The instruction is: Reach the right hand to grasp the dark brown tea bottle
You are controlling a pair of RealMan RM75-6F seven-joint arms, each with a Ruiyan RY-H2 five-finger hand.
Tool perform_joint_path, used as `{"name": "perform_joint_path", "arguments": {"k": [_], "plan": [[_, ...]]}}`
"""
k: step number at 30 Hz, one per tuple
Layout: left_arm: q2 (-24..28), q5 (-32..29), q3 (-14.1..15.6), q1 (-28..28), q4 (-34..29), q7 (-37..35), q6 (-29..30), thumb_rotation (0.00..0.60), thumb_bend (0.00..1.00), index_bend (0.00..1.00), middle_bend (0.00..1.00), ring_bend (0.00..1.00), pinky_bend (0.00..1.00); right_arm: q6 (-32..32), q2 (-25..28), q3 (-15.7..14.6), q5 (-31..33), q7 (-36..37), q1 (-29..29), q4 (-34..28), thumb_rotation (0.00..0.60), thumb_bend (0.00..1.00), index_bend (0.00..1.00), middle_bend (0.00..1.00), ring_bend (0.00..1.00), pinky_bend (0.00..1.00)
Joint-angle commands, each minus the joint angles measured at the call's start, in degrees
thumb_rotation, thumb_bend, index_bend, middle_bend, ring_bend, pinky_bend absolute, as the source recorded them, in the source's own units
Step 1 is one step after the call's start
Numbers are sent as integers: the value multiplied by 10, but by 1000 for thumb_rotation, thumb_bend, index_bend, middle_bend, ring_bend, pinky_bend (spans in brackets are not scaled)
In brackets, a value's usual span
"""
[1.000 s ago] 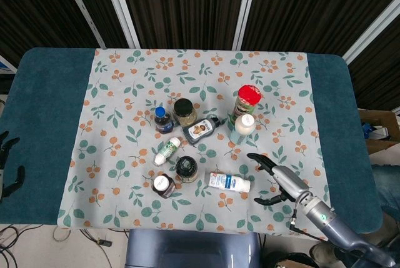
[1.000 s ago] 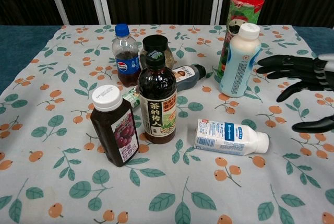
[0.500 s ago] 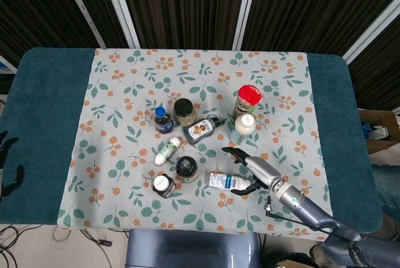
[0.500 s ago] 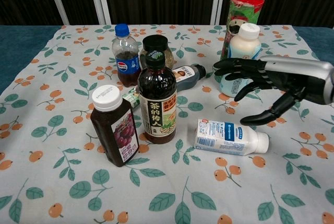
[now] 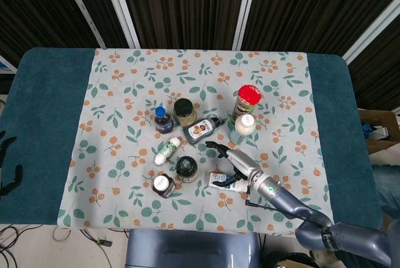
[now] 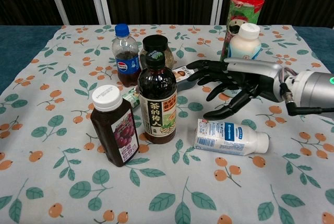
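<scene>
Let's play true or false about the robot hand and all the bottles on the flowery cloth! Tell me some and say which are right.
1. The right hand is already holding the tea bottle. False: its fingers are spread and a gap still separates them from the bottle.
2. The tea bottle stands upright. True.
3. The white bottle near the hand is standing up. False: it lies on its side on the cloth.
4. The small cola bottle has a blue cap. True.
5. The red-topped can is lying flat. False: it stands upright behind the pale bottle.
</scene>
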Motion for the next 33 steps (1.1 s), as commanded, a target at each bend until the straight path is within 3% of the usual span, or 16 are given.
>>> {"name": "perform_joint_path", "arguments": {"k": [1,33], "plan": [[0,-1,0,0,0,0,-1,600,471,146,38,82,17,-4,-13,4,11,-10,5,5,600,252,35,143,123,230],[3,-25,-8,-2,-12,0,-11,600,471,145,38,83,17,-12,-119,42,125,-174,38,26,600,352,263,318,229,230]]}}
